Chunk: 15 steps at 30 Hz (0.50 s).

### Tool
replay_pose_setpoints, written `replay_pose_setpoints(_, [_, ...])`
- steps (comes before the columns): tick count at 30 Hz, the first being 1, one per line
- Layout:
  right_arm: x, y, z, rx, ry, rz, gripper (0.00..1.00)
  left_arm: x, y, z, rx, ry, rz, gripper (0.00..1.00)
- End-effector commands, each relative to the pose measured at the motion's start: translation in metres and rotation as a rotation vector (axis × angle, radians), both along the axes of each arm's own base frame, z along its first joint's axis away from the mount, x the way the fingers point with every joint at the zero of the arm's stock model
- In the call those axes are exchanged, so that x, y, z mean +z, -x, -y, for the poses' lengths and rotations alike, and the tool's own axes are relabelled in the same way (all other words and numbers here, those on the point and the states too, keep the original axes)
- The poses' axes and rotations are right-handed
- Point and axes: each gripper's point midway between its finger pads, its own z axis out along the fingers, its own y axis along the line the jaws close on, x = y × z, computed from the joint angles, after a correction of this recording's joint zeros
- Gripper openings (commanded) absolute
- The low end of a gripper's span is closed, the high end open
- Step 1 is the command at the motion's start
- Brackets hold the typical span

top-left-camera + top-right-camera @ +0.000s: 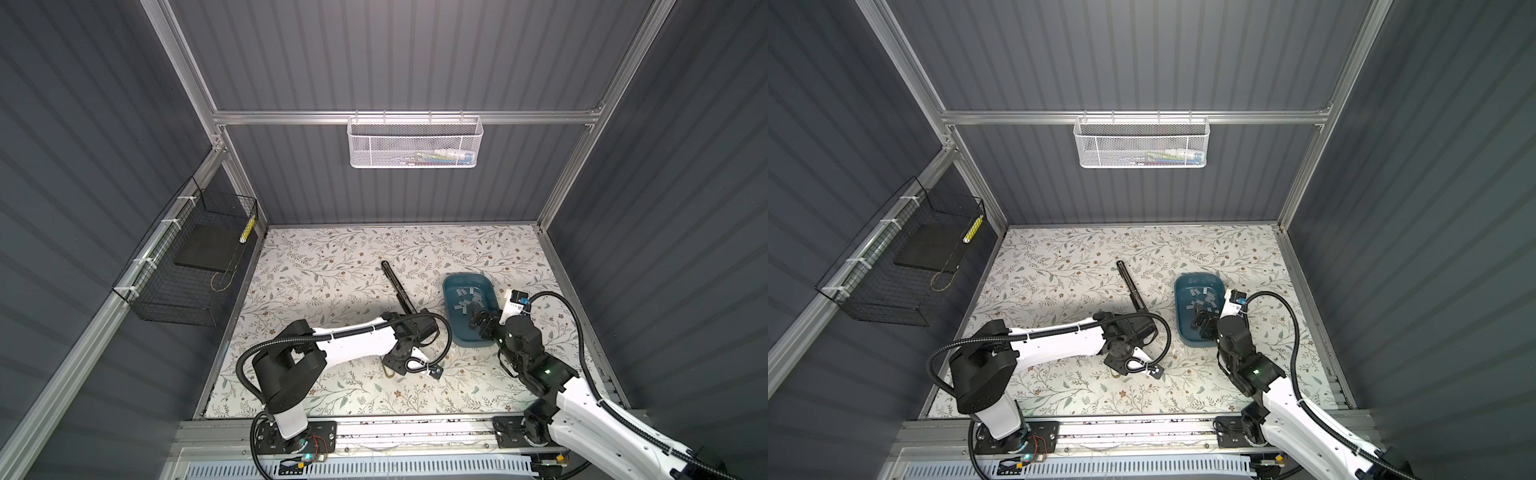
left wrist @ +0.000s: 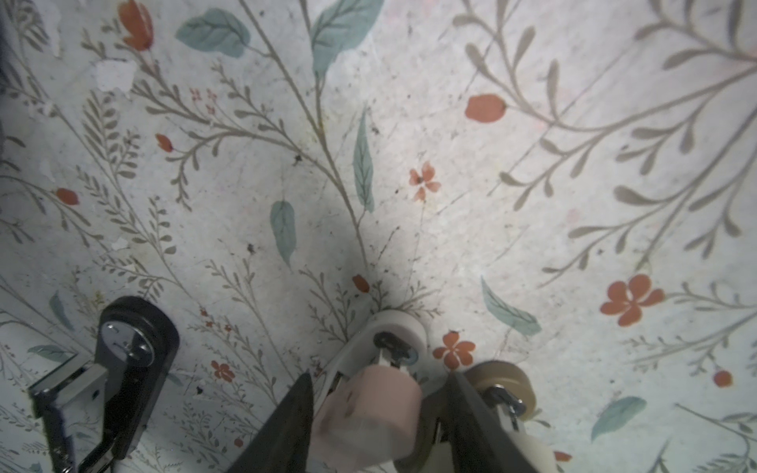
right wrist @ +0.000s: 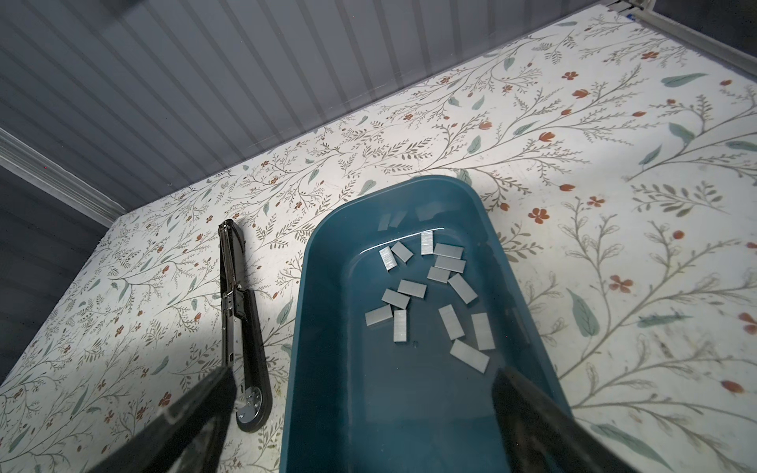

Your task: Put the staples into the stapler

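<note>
1. the left gripper [image 2: 381, 381] sits low over the desk [image 2: 532, 164], at the bottom of the left wrist view. a pale pinkish block [image 2: 368, 409] lies between its jaws, and we cannot tell whether they pinch it. we would keep this arm clear of the tray.
2. the right gripper [image 3: 362, 374] hangs over the near end of the blue tray [image 3: 323, 286], at the bottom of the right wrist view. its jaws are spread wide and empty. we judge the step in hand to be picking up one strip.
3. the staples [image 3: 434, 295] lie loose on the tray floor, around the centre of that frame. we would take the nearest strip [image 3: 470, 355], at the edge of the scatter, so fewer neighbours get caught.
4. we should turn the wrist so the jaws close across the strip's short width. then we come straight down and close gently, since thin flat metal may slide or tip.
5. farther off, left of the tray, the stapler [image 3: 237, 311] lies opened out flat on the desk. we would carry the strip there level.
</note>
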Motion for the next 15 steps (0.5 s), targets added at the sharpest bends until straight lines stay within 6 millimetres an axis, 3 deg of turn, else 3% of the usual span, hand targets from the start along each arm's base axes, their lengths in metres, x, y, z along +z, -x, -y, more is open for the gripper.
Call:
replay_pose_setpoints(1, [0.0174, -0.0059, -0.0021, 0.003, -0.005, 0.034, 0.99, 0.0066, 0.0068, 0.0025, -0.007, 0.005, -0.021, 0.54])
replay_pose_setpoints(7, [0.0157, -0.0048, -0.0008, 0.000, -0.008, 0.034, 0.99, 0.0028, 0.0123, 0.0043, -0.024, -0.003, -0.040, 0.53])
replay_pose_setpoints(15, [0.0163, -0.0031, 0.0005, -0.001, -0.016, 0.041, 0.99, 0.0006, 0.0126, 0.0041, -0.024, -0.024, -0.045, 0.44])
